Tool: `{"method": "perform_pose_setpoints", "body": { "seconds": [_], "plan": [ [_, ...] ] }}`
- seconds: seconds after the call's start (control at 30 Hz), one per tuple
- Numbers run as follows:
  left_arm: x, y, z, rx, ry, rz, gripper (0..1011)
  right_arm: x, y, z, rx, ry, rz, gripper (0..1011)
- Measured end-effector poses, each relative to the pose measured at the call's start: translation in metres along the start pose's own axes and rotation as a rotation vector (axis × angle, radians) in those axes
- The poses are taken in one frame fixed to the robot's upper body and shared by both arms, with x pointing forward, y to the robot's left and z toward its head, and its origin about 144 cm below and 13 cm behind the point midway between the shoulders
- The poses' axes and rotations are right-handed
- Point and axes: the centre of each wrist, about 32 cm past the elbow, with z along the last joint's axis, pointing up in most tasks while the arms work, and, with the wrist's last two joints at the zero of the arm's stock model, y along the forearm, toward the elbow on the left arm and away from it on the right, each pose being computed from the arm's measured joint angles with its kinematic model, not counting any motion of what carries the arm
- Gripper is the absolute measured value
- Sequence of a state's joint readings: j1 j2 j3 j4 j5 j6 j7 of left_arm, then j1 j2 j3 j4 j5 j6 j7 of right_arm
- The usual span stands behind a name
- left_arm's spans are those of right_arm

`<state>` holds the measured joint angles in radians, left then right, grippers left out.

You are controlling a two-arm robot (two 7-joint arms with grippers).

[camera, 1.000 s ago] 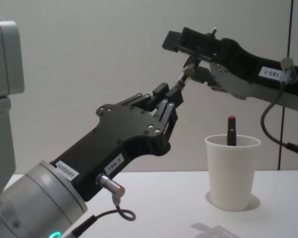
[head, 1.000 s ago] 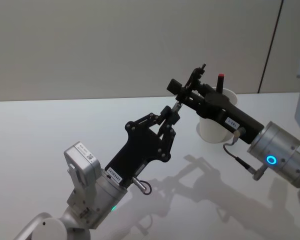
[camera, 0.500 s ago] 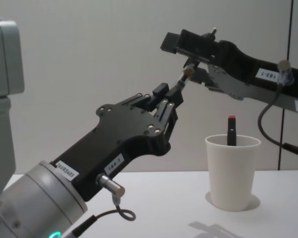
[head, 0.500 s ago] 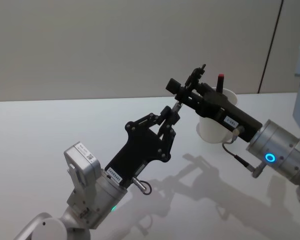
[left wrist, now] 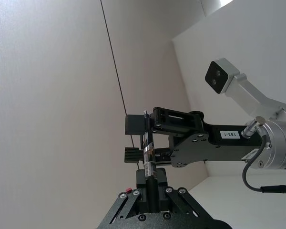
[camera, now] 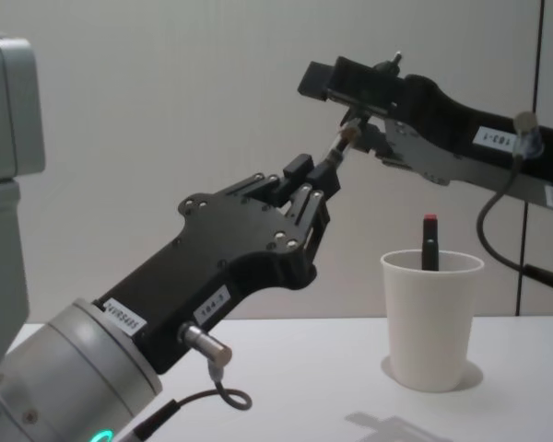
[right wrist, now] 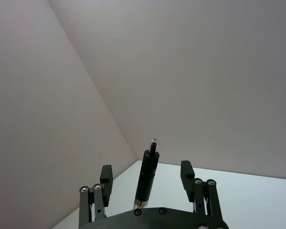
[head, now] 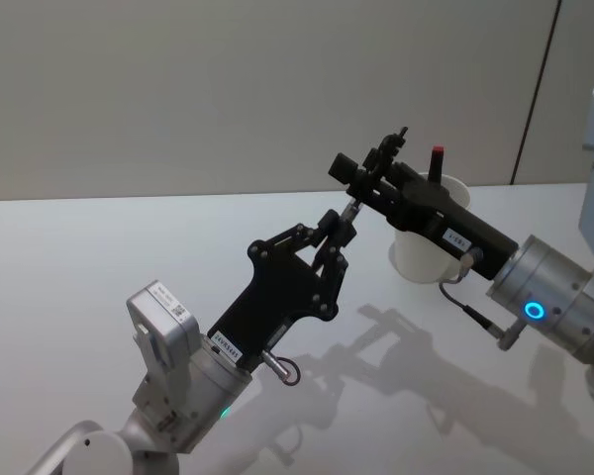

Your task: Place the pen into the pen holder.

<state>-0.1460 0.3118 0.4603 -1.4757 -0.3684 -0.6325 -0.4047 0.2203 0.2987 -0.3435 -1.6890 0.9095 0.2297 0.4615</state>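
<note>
My left gripper (head: 339,226) is raised above the table and shut on the lower part of a dark pen (camera: 344,140) that points up and away. In the left wrist view the pen (left wrist: 148,152) rises from the left gripper (left wrist: 150,177) into the right one. My right gripper (camera: 350,110) reaches in from the right and stands open around the pen's upper end. The right wrist view shows the pen (right wrist: 148,179) between the right gripper's (right wrist: 147,175) spread fingers, clear of both. The white pen holder (camera: 431,318) stands on the table below the right arm.
A red-capped pen (camera: 429,241) stands inside the pen holder (head: 426,247). The white table (head: 99,247) runs back to a plain grey wall. A grey robot part (camera: 9,184) fills the left edge of the chest view.
The right gripper has crept slightly to the left around the pen's upper end. The left gripper and the pen have held still.
</note>
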Motion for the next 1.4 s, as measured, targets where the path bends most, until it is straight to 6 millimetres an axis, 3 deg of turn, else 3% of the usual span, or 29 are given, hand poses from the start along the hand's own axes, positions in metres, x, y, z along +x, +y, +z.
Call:
{"method": "perform_pose_setpoints", "body": {
  "seconds": [0.17, 0.83, 1.4],
  "plan": [
    [0.0, 0.0, 0.0, 0.0, 0.0, 0.0, 123, 0.0004, 0.0001, 0.0001, 0.0, 0.0, 0.001, 816],
    [0.0, 0.0, 0.0, 0.001, 0.0, 0.0, 123, 0.0008, 0.0004, 0.0003, 0.0, 0.001, 0.006, 166],
    [0.0, 0.0, 0.0, 0.001, 0.0, 0.0, 123, 0.001, 0.0003, 0.0003, 0.0, 0.001, 0.004, 153]
  ]
}}
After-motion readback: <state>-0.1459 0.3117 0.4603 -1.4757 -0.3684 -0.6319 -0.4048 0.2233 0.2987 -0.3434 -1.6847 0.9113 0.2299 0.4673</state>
